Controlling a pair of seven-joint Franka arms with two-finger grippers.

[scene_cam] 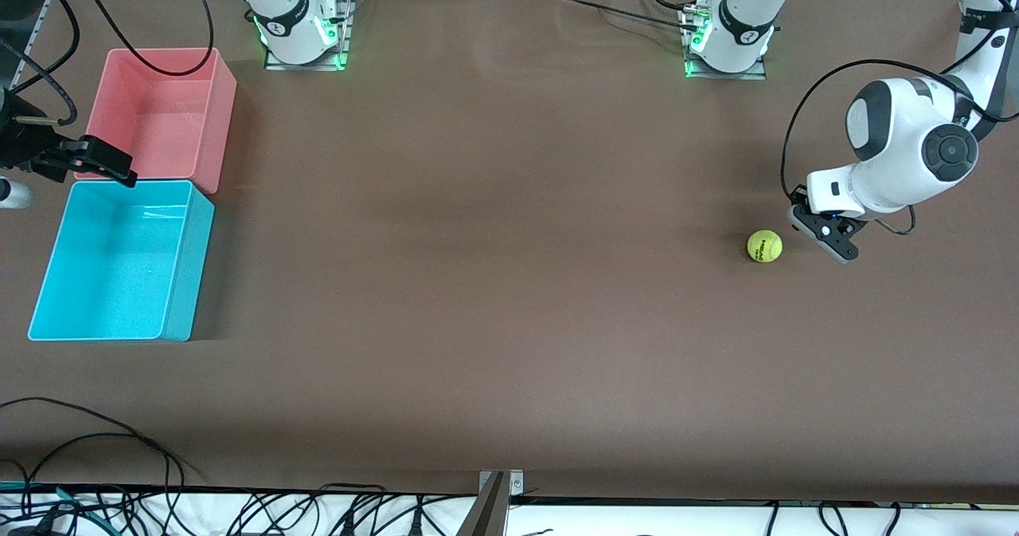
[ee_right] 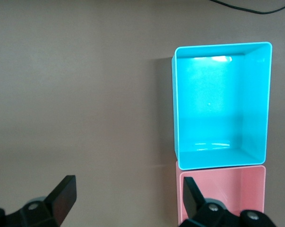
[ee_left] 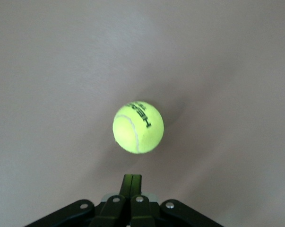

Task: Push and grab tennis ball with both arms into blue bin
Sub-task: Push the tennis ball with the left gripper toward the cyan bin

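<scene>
We see the tennis ball (scene_cam: pixel 764 246) resting on the brown table (scene_cam: pixel 493 281) at the left arm's end, well apart from the blue bin (scene_cam: pixel 119 261), which sits at the right arm's end just beside a pink bin (scene_cam: pixel 163 114) that lies farther from the front camera. That long gap is, in our judgement, why the job is shared: the ball has to be sent across the table before anyone can lift it into the bin. Our left gripper (scene_cam: pixel 828 237) hovers well above the table near the ball, on the side away from the bins, with its fingers pinched together on nothing; in the left wrist view the closed tips (ee_left: pixel 132 182) point straight at the ball (ee_left: pixel 138 126) with a small gap between them. We read the closed fingers as a blunt pusher, lined up so a shove would roll the ball toward the bins. The left arm is folded down with its wrist bent toward the table. Our right gripper (scene_cam: pixel 99 162) hangs over the seam where the two bins meet, its fingers (ee_right: pixel 64 191) spread wide and empty, the arm waiting there, and its wrist camera looks down into the blue bin (ee_right: pixel 221 106), which holds nothing.
</scene>
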